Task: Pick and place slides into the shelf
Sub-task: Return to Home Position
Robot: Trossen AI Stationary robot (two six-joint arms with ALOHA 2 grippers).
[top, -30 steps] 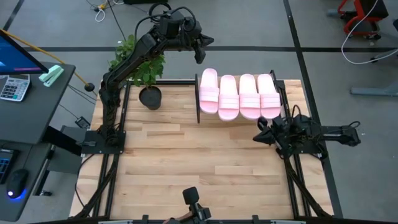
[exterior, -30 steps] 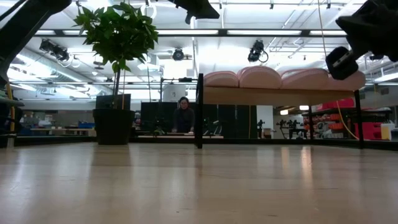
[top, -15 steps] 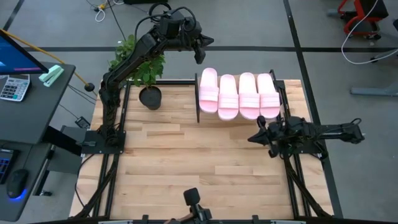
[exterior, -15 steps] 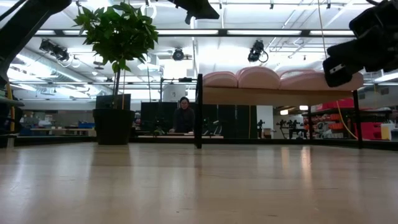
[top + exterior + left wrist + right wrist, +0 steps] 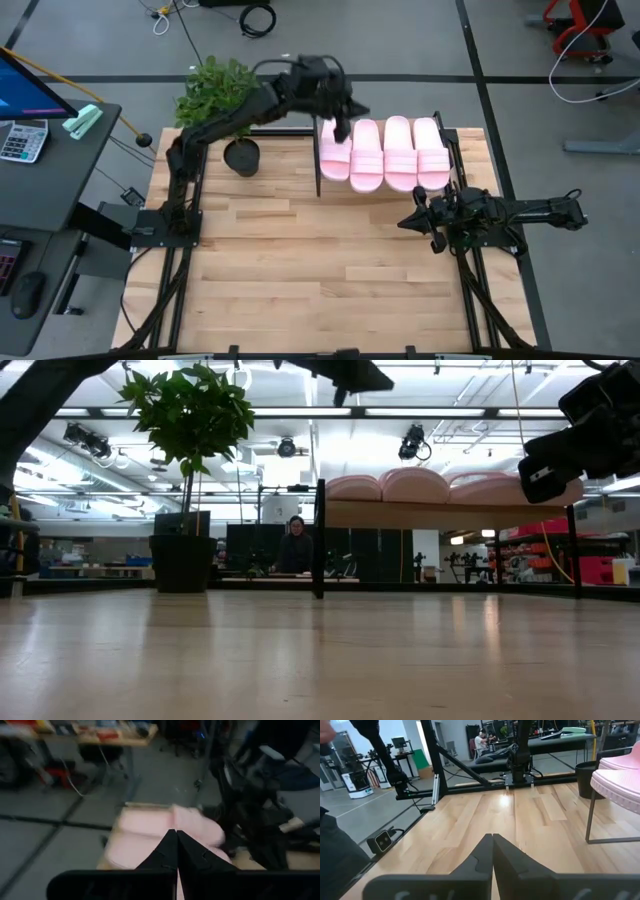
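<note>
Two grippers are showing, both with their fingers pressed together and holding nothing. Nearest, the right gripper [image 5: 492,839] is hanging low over the right side of the table [image 5: 280,260], on the near side of the shelf [image 5: 319,180] and apart from it, with its tip pointing left.

Behind it, the shelf is standing on the far right part of the table. All four slides [image 5: 385,152] are lying side by side on its top panel, packed closely in a row. The leftmost one is sitting slightly farther back than the other three.

Above the far end of that leftmost slide, the left gripper [image 5: 176,834] is hovering clear of the foam, its arm reaching in from the table's left side. In the low view it is sitting high, well above the row of slides.

Left of the shelf, a potted plant [image 5: 215,90] is standing at the table's far edge, apart from the shelf's frame. Beyond the table, a person [image 5: 295,545] is sitting in the room behind.
</note>
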